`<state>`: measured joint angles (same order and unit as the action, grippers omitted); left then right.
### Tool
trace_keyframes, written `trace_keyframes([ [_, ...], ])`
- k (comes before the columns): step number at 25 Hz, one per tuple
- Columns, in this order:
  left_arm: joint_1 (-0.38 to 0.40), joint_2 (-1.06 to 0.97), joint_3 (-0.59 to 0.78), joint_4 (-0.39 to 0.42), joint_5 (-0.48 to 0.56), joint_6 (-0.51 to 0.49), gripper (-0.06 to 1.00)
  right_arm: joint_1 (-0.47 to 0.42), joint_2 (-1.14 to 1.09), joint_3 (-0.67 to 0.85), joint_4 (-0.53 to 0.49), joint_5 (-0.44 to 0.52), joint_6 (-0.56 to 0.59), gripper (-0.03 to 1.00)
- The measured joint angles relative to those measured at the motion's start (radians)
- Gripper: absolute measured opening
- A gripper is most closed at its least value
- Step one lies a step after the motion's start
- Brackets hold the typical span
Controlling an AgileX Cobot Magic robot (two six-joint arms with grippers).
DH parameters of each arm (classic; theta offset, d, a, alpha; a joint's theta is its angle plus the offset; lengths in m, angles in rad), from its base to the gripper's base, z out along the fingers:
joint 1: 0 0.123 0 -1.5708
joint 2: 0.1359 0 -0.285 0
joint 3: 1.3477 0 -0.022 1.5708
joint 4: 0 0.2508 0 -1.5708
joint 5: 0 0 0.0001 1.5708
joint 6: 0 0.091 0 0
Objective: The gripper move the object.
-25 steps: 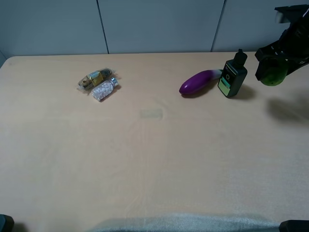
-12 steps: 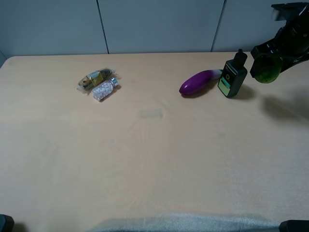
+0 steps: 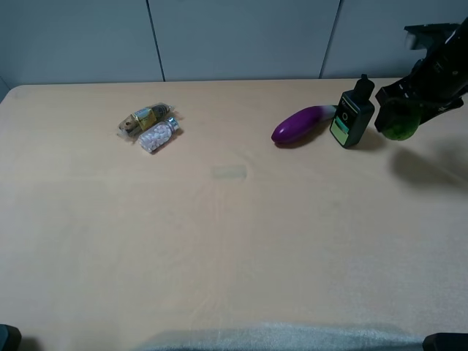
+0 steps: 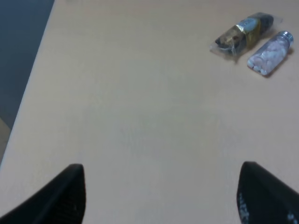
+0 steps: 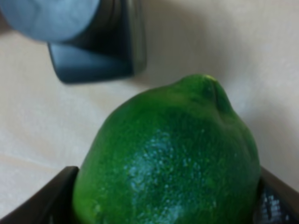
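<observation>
My right gripper (image 3: 401, 117) is shut on the green lime (image 3: 398, 126) and holds it in the air at the table's far right, just right of the dark bottle (image 3: 352, 113). In the right wrist view the lime (image 5: 168, 158) fills the frame between the fingers (image 5: 46, 200), with the bottle (image 5: 93, 42) just beyond it. My left gripper (image 4: 159, 196) is open and empty over the bare left part of the table (image 4: 117, 93); only its two dark fingertips (image 4: 65, 191) show.
A purple eggplant (image 3: 301, 124) lies just left of the bottle. A foil-wrapped packet (image 3: 146, 117) and a small jar of white pills (image 3: 159, 135) lie together at the back left, and also show in the left wrist view (image 4: 261, 46). A grey cloth (image 3: 278, 338) lies at the front edge.
My right gripper has carried the lime a little to the left, toward the bottle, and slightly lower. The left arm has not moved.
</observation>
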<state>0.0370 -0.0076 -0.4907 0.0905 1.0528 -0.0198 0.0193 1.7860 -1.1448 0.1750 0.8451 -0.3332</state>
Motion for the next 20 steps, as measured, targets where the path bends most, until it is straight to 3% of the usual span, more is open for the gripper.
trace_keyframes([
  [7, 0.0, 0.0, 0.0, 0.0, 0.0, 0.0, 0.74, 0.0, 0.0, 0.049, 0.051, -0.065, -0.056, 0.5],
  [20, 0.0, 0.0, 0.0, 0.0, 0.0, 0.0, 0.74, 0.032, 0.01, 0.053, 0.06, -0.085, -0.068, 0.5],
])
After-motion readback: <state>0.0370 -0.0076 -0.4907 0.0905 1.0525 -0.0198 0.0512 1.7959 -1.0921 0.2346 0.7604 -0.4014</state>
